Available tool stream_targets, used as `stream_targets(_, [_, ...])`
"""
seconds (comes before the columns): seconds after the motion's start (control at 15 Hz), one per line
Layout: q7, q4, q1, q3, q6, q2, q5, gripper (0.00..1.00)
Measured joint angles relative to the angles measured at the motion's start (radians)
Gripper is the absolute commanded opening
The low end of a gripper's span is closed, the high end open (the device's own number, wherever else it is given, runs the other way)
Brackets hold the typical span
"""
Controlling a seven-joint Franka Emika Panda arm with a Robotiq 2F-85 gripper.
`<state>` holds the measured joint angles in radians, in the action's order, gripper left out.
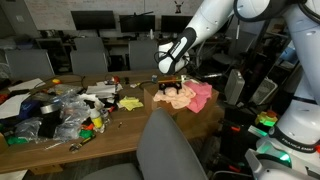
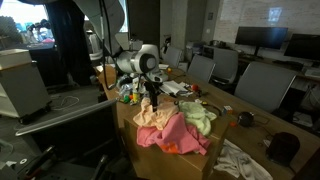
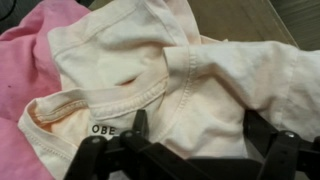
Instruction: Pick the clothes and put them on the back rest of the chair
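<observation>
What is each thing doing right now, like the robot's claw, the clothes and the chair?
gripper: open, holding nothing, jaws spread over the cream shirt.
cream shirt: crumpled on the table, not picked up yet.
pink cloth: crumpled, lying beside the cream shirt and partly under it.
chair: back rest bare, no clothes on it.

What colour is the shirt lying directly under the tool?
The shirt is pale cream; the wrist view shows it best.
</observation>
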<state>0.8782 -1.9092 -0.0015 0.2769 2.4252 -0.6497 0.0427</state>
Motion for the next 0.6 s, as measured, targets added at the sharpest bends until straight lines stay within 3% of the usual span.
stream_targets(0.07, [0.005, -0.006, 0.004, 0.001, 0.0, 0.0, -0.006, 1.0])
stream_targets(0.13, [0.007, -0.012, 0.007, 0.001, 0.0, 0.0, -0.01, 0.92])
stream_targets(0.2, [0.008, -0.016, 0.009, 0.001, 0.0, 0.0, -0.013, 0.72])
stream_targets(0.6, [0.009, -0.027, 0.01, 0.001, 0.0, 0.007, -0.014, 0.27])
